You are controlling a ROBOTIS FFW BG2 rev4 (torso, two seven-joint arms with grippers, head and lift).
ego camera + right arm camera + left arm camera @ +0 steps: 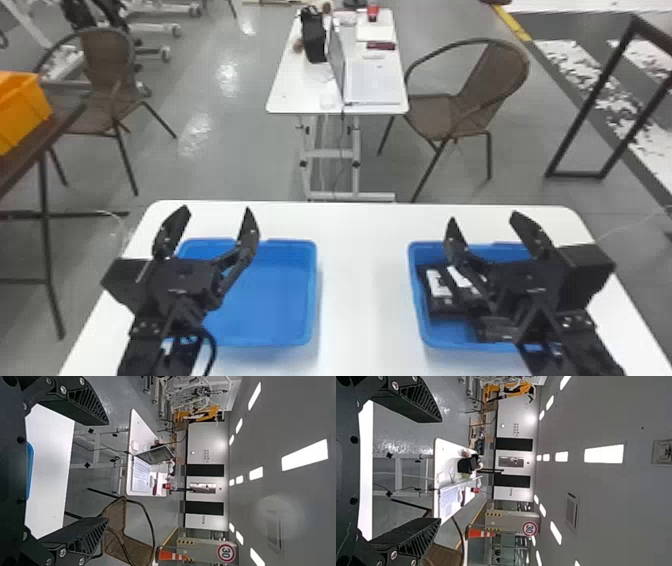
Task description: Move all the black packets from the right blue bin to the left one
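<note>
In the head view my left gripper [216, 216] is open above the left blue bin [270, 300], whose visible floor is bare. My right gripper [482, 220] hangs open over the right blue bin [417, 300]. Several black packets lie in that bin, among them a black packet with a white label [441, 302] at its left side; the right arm hides part of them. Nothing is between the fingers of the left gripper [441, 471] in the left wrist view, nor of the right gripper [107, 471] in the right wrist view.
Both bins stand on a white table [362, 280], with a strip of tabletop between them. Beyond its far edge are a second white table with a laptop [372, 82] and a brown chair [465, 100]. An orange bin [22, 110] stands at the far left.
</note>
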